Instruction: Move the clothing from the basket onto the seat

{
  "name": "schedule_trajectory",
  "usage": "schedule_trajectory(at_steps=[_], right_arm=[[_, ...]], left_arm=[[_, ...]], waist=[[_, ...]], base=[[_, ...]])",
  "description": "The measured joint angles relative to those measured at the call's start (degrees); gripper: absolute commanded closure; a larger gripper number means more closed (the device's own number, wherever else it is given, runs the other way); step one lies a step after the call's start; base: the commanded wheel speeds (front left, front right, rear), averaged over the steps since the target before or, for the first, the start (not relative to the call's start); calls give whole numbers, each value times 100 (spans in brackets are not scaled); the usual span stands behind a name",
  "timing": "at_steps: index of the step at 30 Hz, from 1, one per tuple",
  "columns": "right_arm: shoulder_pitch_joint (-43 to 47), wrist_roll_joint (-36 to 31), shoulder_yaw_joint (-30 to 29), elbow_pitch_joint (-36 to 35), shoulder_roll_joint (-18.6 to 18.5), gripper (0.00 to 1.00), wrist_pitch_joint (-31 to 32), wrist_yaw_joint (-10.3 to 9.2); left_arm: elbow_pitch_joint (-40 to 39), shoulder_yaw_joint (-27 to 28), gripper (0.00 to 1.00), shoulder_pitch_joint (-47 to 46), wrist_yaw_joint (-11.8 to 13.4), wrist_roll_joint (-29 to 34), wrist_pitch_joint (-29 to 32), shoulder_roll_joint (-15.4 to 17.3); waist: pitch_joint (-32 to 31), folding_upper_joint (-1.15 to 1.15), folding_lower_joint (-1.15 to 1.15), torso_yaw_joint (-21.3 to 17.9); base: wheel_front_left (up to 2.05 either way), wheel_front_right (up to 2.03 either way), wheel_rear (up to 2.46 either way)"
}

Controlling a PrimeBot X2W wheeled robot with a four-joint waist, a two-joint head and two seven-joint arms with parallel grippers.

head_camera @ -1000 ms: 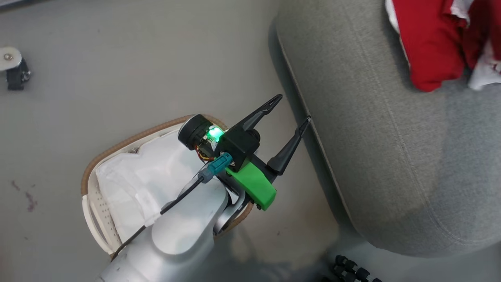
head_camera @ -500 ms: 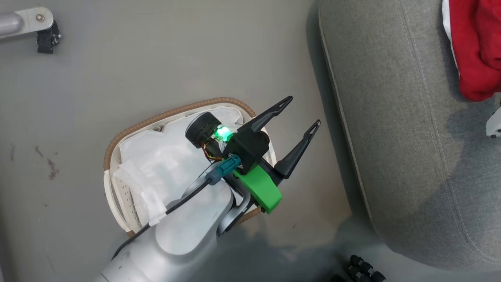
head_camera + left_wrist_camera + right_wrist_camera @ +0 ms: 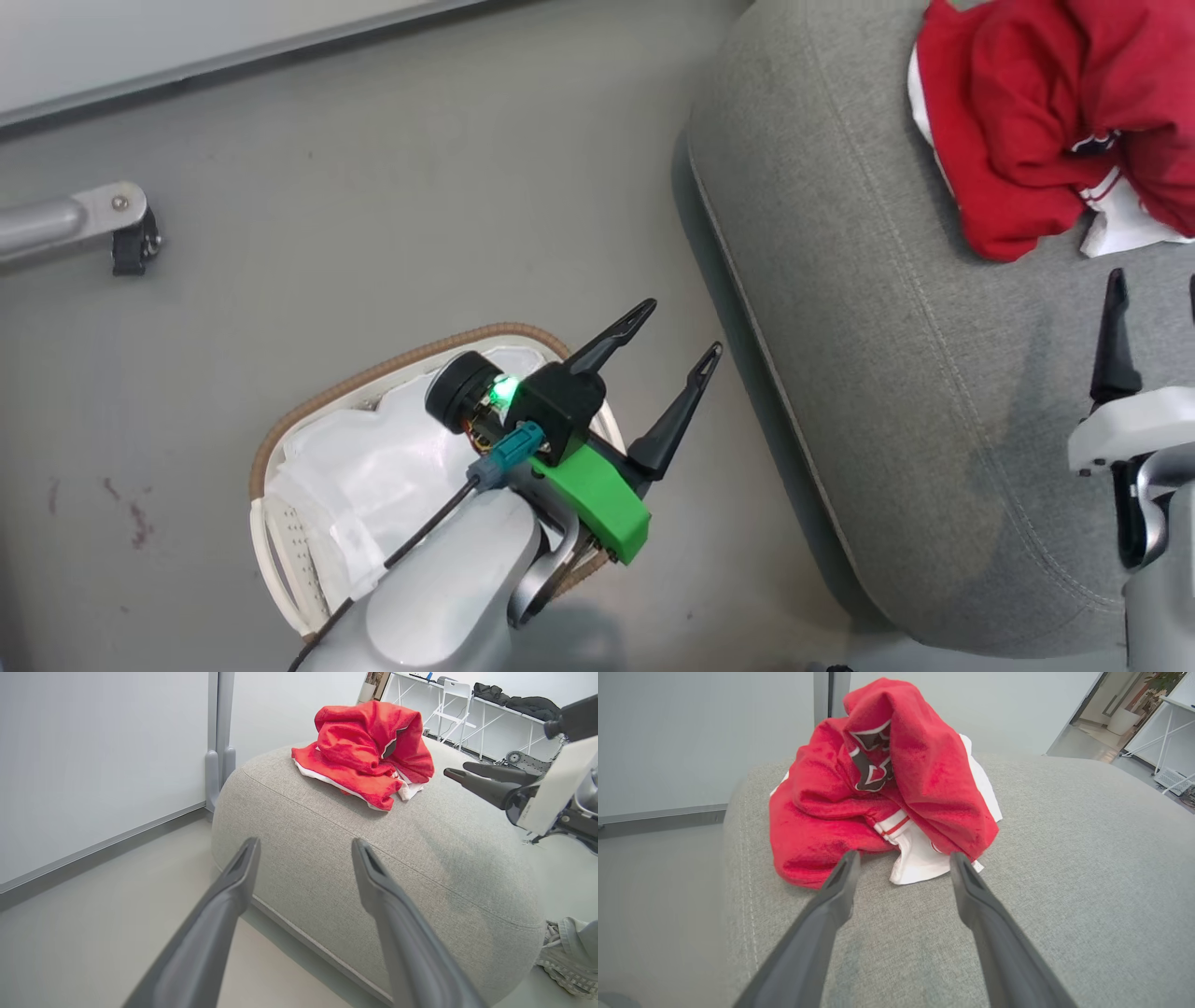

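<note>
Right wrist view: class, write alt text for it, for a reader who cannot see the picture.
Red clothing with white trim and a black-and-white patch lies crumpled on the grey seat, just beyond the open, empty right pincer rising from the bottom edge. A pale wall and grey floor lie behind at the left.

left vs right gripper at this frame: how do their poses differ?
Left gripper sits over the floor between basket and seat; right gripper is over the seat itself. Right gripper points at the clothing from close by; left gripper faces it from farther off, across the seat's corner. Both are open and empty.
</note>
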Motion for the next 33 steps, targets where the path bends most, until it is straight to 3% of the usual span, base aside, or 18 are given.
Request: schedule_trajectory(at_steps=[7, 13, 19, 25, 33], right_arm=[[365, 164, 444, -289, 96, 0, 0, -1], [456, 416, 844, -637, 152, 0, -1, -1], [455, 514, 1337, -790, 222, 0, -1, -1], [427, 619, 1807, -681, 309, 0, 0, -1], [446, 676, 2169, -481, 401, 0, -1, -1]], left_arm=[[49, 501, 0, 435, 0, 66, 0, -46], [91, 913, 0, 734, 0, 236, 0, -88], [207, 1661, 0, 1014, 15, 493, 0, -94], [246, 2681, 0, 1367, 191, 784, 0, -126], [243, 3784, 0, 1817, 189, 983, 0, -166]], waist=[[-566, 0, 0, -112], [-914, 0, 0, 16], [-1070, 0, 0, 378], [-1208, 0, 0, 813], [-1397, 0, 0, 1362]], base=[[0, 0, 0], [0, 0, 0], [0, 0, 0], [0, 0, 0], [0, 0, 0]])
